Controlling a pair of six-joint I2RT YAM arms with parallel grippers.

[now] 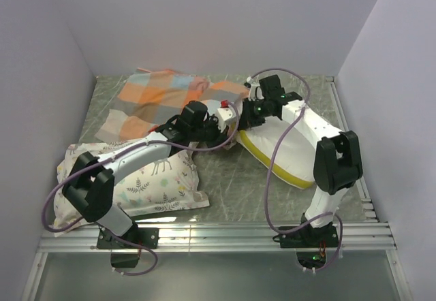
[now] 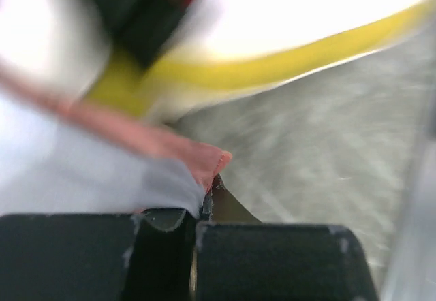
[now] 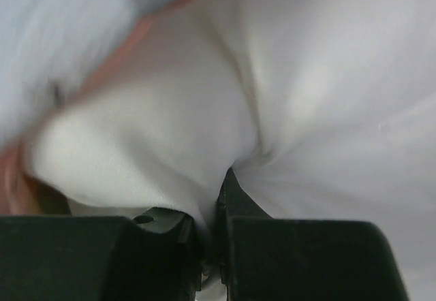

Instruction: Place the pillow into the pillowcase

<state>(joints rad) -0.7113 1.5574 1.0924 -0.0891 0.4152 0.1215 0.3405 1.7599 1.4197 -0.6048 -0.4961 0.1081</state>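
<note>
The cream-white pillow [image 1: 289, 152] with its yellow band lies at the right. The checked pillowcase [image 1: 163, 97] lies spread at the back left. My left gripper [image 1: 219, 139] is between them, shut on a grey-blue and peach edge of the pillowcase [image 2: 143, 178]. In the left wrist view [image 2: 208, 195] the pillow [image 2: 306, 8] and its yellow band are blurred just beyond. My right gripper [image 1: 244, 118] is at the pillow's far left corner, shut on a fold of the pillow's white cloth [image 3: 204, 131]. The right wrist view [image 3: 216, 195] also shows the pillowcase [image 3: 61, 35] at the upper left.
A white pillow printed with flowers and deer [image 1: 153, 178] lies at the front left, under my left arm. The grey mat [image 1: 238, 185] shows between the two pillows. Metal rails [image 1: 225, 233] run along the near edge, and walls enclose the other sides.
</note>
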